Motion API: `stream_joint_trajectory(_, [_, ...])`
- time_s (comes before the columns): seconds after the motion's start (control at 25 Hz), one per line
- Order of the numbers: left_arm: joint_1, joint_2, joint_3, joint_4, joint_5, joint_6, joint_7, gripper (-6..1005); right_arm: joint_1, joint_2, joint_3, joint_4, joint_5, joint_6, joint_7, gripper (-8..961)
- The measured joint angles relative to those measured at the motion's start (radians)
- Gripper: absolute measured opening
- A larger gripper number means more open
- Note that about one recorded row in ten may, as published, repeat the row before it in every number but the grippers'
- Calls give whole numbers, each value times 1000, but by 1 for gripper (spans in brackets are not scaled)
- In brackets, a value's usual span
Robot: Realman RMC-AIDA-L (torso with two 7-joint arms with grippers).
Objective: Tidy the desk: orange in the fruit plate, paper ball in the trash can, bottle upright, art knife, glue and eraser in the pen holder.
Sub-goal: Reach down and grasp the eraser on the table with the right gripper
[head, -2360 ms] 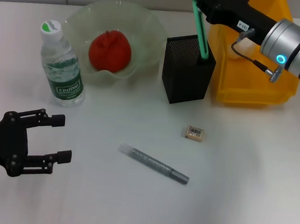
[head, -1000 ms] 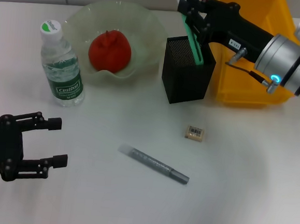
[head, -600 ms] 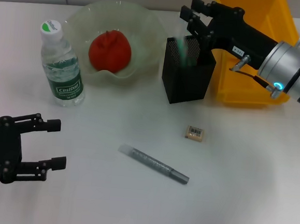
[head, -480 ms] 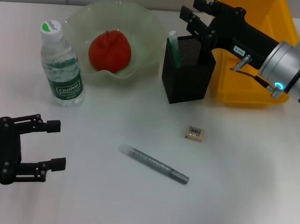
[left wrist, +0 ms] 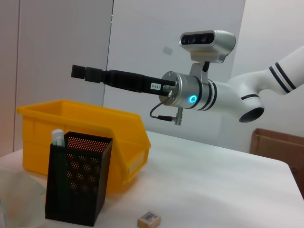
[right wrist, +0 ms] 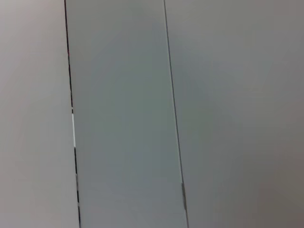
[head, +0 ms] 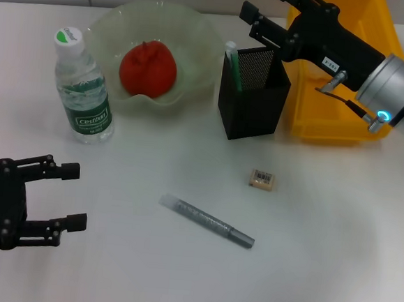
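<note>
My right gripper [head: 270,8] is open and empty, just above and behind the black mesh pen holder [head: 251,102]. A green stick with a white tip [head: 230,64] stands in the holder's left corner; I cannot tell whether it is the art knife or the glue. A grey pen-shaped tool [head: 207,221] lies on the desk in front, with the eraser [head: 261,179] to its right. The bottle [head: 81,89] stands upright. The orange [head: 147,68] rests in the fruit plate [head: 197,32]. My left gripper [head: 69,196] hovers open at the near left. No paper ball shows.
The yellow trash can [head: 331,105] stands right of the pen holder, under my right arm. The left wrist view shows the pen holder [left wrist: 78,178], the yellow bin [left wrist: 90,126], the eraser [left wrist: 148,219] and the right arm [left wrist: 190,92] above them. The right wrist view holds only a wall.
My right gripper lowered the green stick into the pen holder, let it go, opened and drew back upward. My left gripper drifted slightly toward the near left.
</note>
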Motion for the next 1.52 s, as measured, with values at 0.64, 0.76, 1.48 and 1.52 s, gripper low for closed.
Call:
stream_joint_trajectory(0.64, [3,0,7,-1,5,-3,5,798,-173,-52,-21,-439,-277,-256,626,741])
stream_joint_trajectory(0.76, [3,0,6,-4,7,-7,12,798,-171,-89,-19,-540,-418,-296,794,741])
stream_joint_trajectory(1.48, [3,0,0,-4,8,-10,12,798,121,-53,-113,-841,-1341,-453,1279,739])
stream_joint_trajectory(1.52, [3,0,0,-4,8,-11,12,798,135,-41,-116,-840,-1377,-445,1281,739])
